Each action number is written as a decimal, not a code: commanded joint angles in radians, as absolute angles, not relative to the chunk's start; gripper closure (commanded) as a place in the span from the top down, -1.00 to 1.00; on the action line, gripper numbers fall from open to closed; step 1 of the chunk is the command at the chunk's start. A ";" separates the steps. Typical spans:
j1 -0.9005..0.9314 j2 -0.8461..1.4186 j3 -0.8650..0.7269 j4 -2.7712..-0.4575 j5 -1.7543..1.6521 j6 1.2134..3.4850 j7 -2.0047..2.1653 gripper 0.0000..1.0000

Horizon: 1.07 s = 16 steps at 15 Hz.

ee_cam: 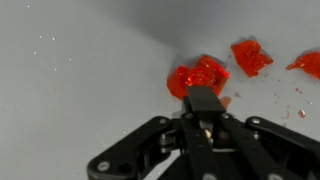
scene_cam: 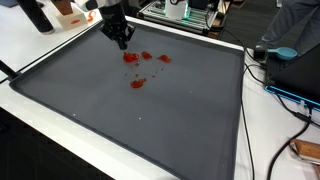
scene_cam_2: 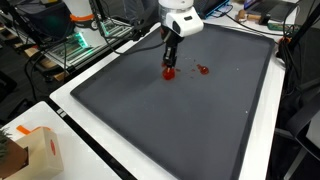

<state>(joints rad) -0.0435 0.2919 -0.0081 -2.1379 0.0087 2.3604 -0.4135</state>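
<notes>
The hand (ee_cam: 203, 95) is clenched, its fingers drawn together. The tips stand against the near side of a red piece (ee_cam: 197, 75). Whether any of it is pinched cannot be told. The red piece lies on the dark mat (scene_cam: 150, 125) covering the worktop (scene_cam: 25, 50), close to the edge from which the arm reaches in. Other red pieces (ee_cam: 250, 55) lie just beside it.

End effector (scene_cam_2: 169, 66) over scattered pieces (scene_cam: 137, 83) on the mat (scene_cam: 150, 125).
</notes>
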 commanded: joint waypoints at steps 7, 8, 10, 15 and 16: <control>-0.057 0.289 -0.001 -2.138 -0.018 2.365 -0.412 -0.94; -0.056 0.283 -0.003 -2.137 -0.022 2.362 -0.406 -0.94; -0.055 0.275 -0.005 -2.137 -0.030 2.358 -0.400 -0.94; -0.056 0.250 -0.006 -2.140 -0.045 2.358 -0.396 -0.94; -0.056 0.244 -0.007 -2.143 -0.045 2.358 -0.396 -0.94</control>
<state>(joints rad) -0.0481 0.2754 -0.0093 -2.1210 -0.0180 2.3604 -0.4121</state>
